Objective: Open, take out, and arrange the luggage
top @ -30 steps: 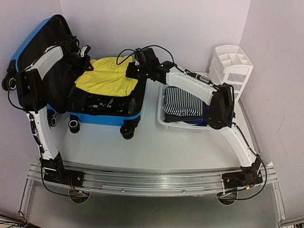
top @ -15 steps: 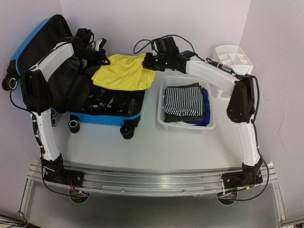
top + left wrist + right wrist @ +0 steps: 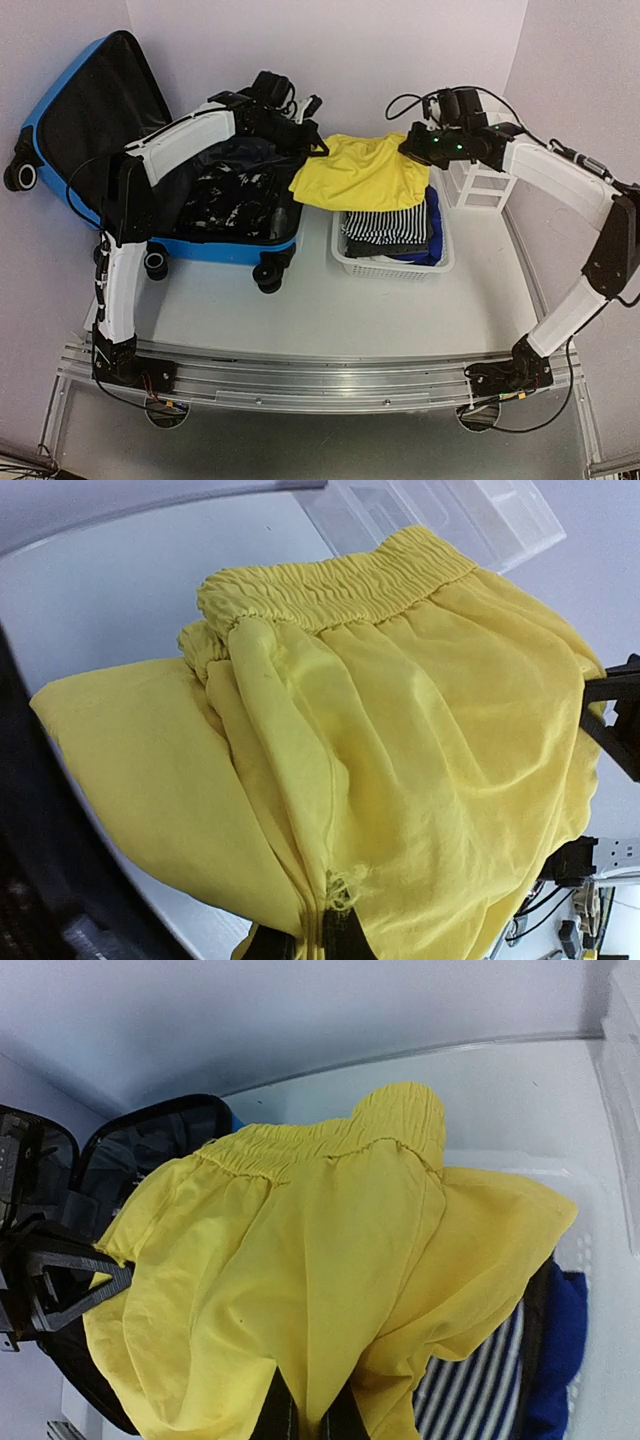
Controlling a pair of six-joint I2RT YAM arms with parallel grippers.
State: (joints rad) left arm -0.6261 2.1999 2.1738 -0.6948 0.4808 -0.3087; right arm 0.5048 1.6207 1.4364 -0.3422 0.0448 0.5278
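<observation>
We find the luggage (image 3: 215, 248) lying open at the far left of the counter (image 3: 330, 310), blue shell down. Its black-lined lid is tilted up toward the left wall, and dark patterned clothes (image 3: 235, 195) fill the lower half. Just to its right, a yellow garment (image 3: 360, 175) hangs spread between our arms. The left gripper (image 3: 318, 150) is clamped on its left edge, and the right gripper (image 3: 408, 150) on its right edge. Below it sits the white basket (image 3: 385, 268), holding a striped cloth (image 3: 385, 222) and a blue cloth (image 3: 433, 225).
</observation>
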